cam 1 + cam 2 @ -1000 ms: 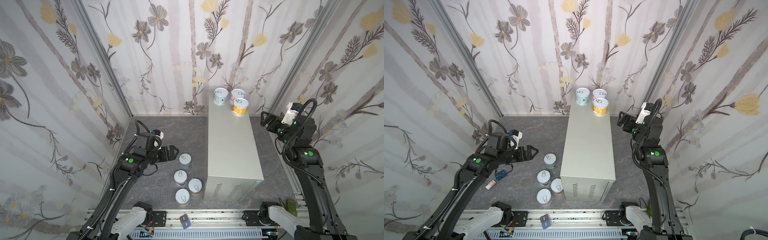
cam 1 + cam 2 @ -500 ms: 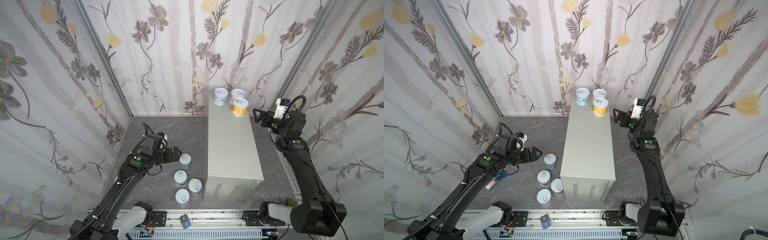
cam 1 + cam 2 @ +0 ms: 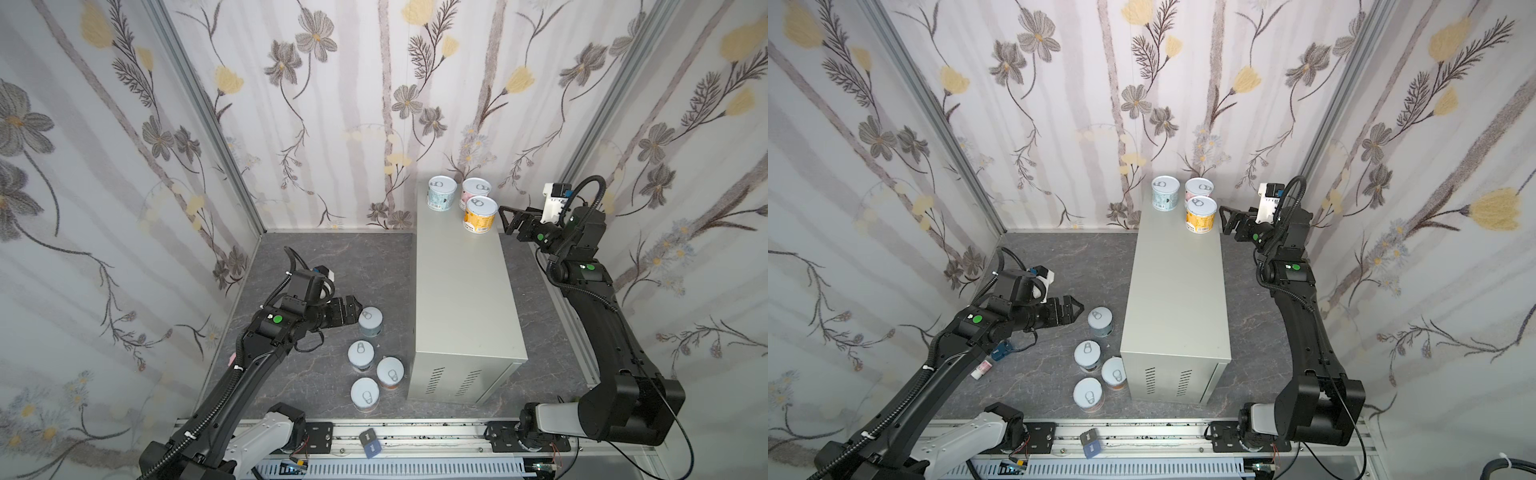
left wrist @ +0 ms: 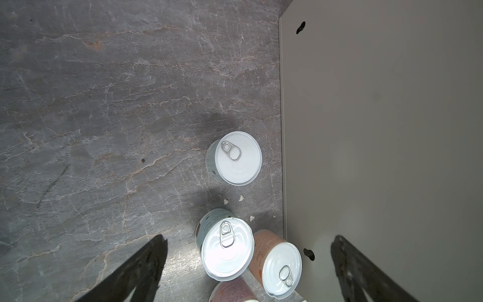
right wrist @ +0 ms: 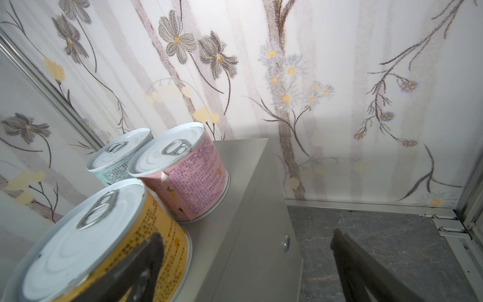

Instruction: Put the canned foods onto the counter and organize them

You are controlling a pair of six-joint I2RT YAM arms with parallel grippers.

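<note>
Standing upright just ahead of the left gripper (image 3: 352, 311), whose jaws are wide apart, the nearest can (image 3: 370, 321) lies toward the counter (image 3: 459, 291).

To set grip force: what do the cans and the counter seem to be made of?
Cans: probably thin metal, glossy ribbed silver lids with pull tabs; matte paper-like labels, a seam lifting on the pink can. Counter: likely painted sheet metal, smooth light-grey, with punched vent slots.
</note>
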